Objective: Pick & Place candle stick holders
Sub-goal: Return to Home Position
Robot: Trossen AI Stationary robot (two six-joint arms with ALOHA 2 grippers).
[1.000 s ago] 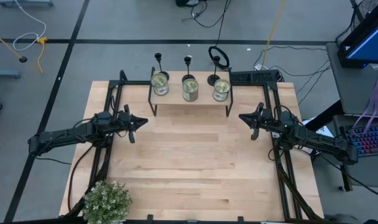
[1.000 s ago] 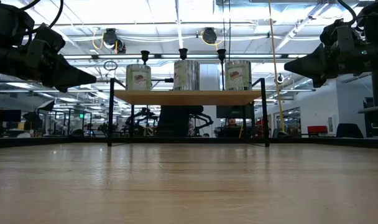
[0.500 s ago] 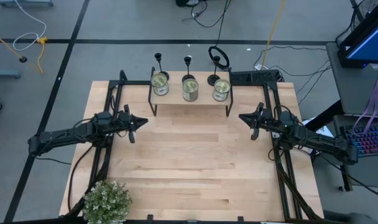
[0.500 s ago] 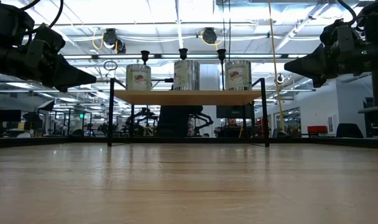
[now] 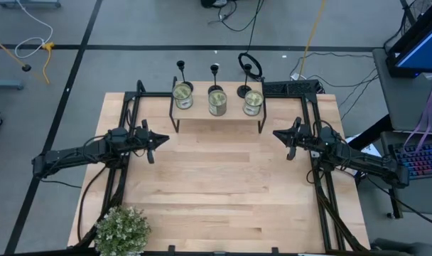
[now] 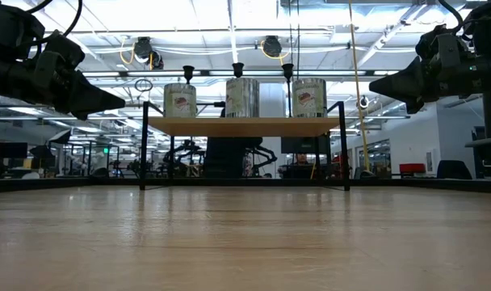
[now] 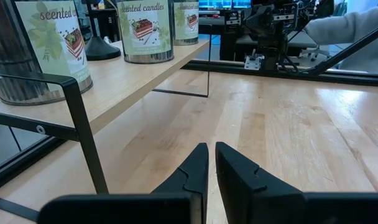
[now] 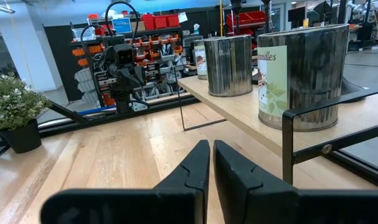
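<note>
Three matte-black candle stick holders point(image 5: 180, 67) point(image 5: 214, 70) point(image 5: 244, 90) stand upright on their disc bases at the back of a low wooden shelf point(image 5: 217, 125) at the table's far middle. Each stands behind a candle tin. Their tops show above the tins in the low view point(image 6: 188, 73) point(image 6: 238, 69) point(image 6: 287, 70). One base shows in the left wrist view point(image 7: 102, 48). My left gripper point(image 5: 166, 138) hovers shut and empty to the left of the shelf, pointing right. My right gripper point(image 5: 275, 134) hovers shut and empty to the right of the shelf, pointing left.
Three scented-candle tins point(image 5: 182, 95) point(image 5: 217, 100) point(image 5: 253, 102) stand in a row on the shelf in front of the holders. The shelf stands on thin black metal legs point(image 6: 142, 145). A leafy potted plant point(image 5: 122, 230) stands at the table's near left corner. Bare wood lies between the arms.
</note>
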